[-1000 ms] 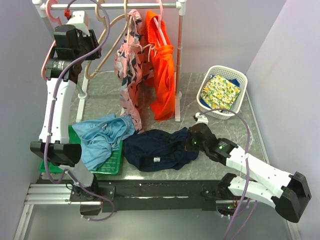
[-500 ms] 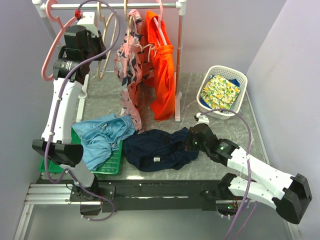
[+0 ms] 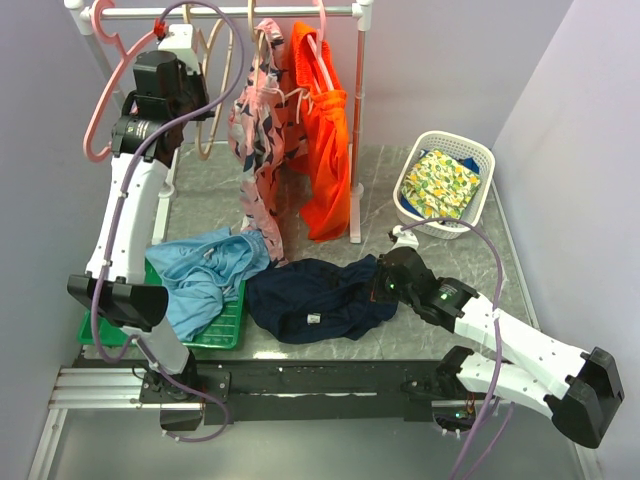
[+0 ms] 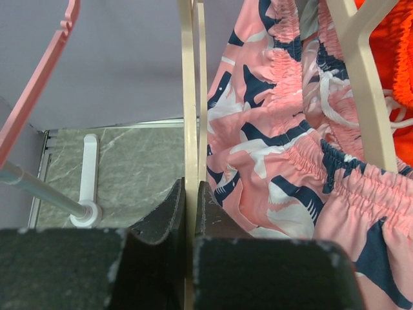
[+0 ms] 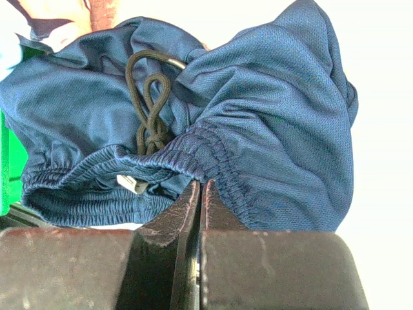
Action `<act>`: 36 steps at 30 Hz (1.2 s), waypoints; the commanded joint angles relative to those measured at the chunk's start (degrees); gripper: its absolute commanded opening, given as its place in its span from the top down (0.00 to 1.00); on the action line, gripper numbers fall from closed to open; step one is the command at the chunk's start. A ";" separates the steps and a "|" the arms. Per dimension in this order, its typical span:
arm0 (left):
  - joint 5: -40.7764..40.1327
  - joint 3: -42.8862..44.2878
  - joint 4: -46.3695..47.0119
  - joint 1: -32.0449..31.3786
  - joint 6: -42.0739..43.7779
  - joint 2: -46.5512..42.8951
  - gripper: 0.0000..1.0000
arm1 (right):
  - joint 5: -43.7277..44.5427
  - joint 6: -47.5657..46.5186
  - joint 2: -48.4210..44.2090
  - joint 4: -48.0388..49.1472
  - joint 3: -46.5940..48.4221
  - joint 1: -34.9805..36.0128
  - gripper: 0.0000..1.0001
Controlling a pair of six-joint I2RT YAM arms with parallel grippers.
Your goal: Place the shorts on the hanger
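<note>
- The left pincer (image 4: 190, 194) was clamped on a thin bar of the hanger (image 4: 189, 97). In the left wrist view the bar ran straight up from the pincer's tips toward twelve o'clock.
- The right pincer (image 5: 200, 194) was closed on the gathered waistband of the shorts (image 5: 271, 116), whose fabric bulged above the tips from ten to two o'clock.
- From above, the shorts lay crumpled on the table (image 3: 400, 190), spreading toward nine o'clock from the right pincer. They were well apart from the hanger, which hung on the rail (image 3: 250, 12) toward eleven o'clock.
- Only the right wrist view showed the knotted drawstring (image 5: 150, 97) on the waistband.
- Only the left wrist view showed the bar between the fingers, with the pink patterned shorts (image 4: 271, 148) just beside it at three o'clock.
- The pink hanger (image 3: 100, 120) hung at nine o'clock of the left pincer.
- The light blue shorts (image 3: 205, 275), draped over the green tray (image 3: 225, 325), lay just beside the shorts at nine o'clock.
- The orange shorts (image 3: 325, 150) hung toward twelve o'clock, and the white basket (image 3: 470, 150) stood at one o'clock of the right pincer.
- Bare table showed between the basket and the right pincer.
</note>
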 commanded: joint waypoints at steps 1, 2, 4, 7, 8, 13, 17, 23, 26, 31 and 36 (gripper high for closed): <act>-1.32 1.48 6.04 -0.02 0.68 -4.44 0.99 | 0.68 0.33 0.07 0.97 0.14 0.05 1.00; -1.40 1.21 6.13 -0.11 0.85 -4.87 0.99 | 0.68 0.33 0.07 0.98 0.23 -0.04 1.00; -1.32 0.60 6.31 -0.11 0.85 -5.32 0.99 | 0.68 0.33 0.25 1.06 0.32 0.13 1.00; -1.14 -1.07 7.01 -0.11 1.03 -6.37 0.99 | 0.85 0.25 0.34 0.80 0.58 0.14 1.00; -0.97 -1.42 7.01 -0.11 1.03 -6.55 0.99 | 0.94 0.24 0.34 0.71 0.67 0.14 1.00; -0.26 -5.81 7.71 -0.20 0.94 -9.70 0.99 | 1.03 0.42 0.25 0.80 0.58 0.22 1.00; 0.00 -10.90 8.15 -0.37 0.85 -12.87 0.99 | 0.94 0.42 -0.01 0.62 0.49 0.14 1.00; -1.40 -19.50 8.50 -2.47 -2.57 -20.16 0.99 | 1.29 0.33 -0.81 0.45 0.58 0.14 1.00; -4.56 -26.70 8.85 -4.15 -4.42 -26.66 0.99 | 1.82 -0.02 -1.16 0.27 0.76 0.14 1.00; -9.21 -36.66 7.46 -4.68 -7.75 -40.87 0.99 | 2.52 -0.63 -1.77 -0.08 1.19 0.14 1.00; -8.10 -41.15 0.62 -4.68 -9.69 -54.15 0.99 | 4.45 -1.77 -1.51 -1.83 3.56 0.22 1.00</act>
